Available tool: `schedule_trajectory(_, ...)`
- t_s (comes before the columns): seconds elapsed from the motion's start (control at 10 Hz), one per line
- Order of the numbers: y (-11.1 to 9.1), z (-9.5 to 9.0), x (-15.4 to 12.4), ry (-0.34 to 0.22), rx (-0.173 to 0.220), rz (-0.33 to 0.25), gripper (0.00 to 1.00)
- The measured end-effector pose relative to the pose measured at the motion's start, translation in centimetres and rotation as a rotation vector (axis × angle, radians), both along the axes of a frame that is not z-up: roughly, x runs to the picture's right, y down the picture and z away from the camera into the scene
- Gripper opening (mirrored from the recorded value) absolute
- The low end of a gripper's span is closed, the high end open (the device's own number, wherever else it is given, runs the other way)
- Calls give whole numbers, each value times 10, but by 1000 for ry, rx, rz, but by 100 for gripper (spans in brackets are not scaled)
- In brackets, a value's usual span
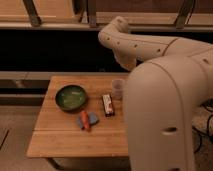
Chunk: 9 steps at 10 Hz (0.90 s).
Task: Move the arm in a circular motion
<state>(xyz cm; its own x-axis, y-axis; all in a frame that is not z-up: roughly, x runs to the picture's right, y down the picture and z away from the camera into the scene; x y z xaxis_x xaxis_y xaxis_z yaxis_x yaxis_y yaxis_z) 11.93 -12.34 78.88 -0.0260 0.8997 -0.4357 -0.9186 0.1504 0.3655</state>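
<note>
The thick beige arm [150, 47] with small dark holes fills the right side of the camera view. Its big near segment [160, 115] hides the table's right part. The upper segment reaches left to a bent joint [116, 31] near the top middle, then turns down. The gripper [127, 63] hangs at that lower end, above the table's back edge and high up to the right of a clear cup [117, 89]. It holds nothing that I can see.
A wooden table [60, 137] carries a green bowl [71, 97], a dark snack bar [107, 105] and an orange item on a blue-grey piece [86, 120]. A dark shelf with wooden rails [50, 25] runs behind the table. Cables lie on the floor at right [206, 122].
</note>
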Motion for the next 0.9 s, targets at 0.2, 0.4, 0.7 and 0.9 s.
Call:
schedule_trajectory(0.2, -12, 48, -96, -157, -46, -90, 0)
schedule_trajectory(0.4, 2, 71, -195, -339, -115, -195, 0)
schedule_trajectory(0.7, 44, 59, -304, -577, -219, -331, 0)
schedule_trajectory(0.9, 72, 28, -337, -676, -259, -387, 0)
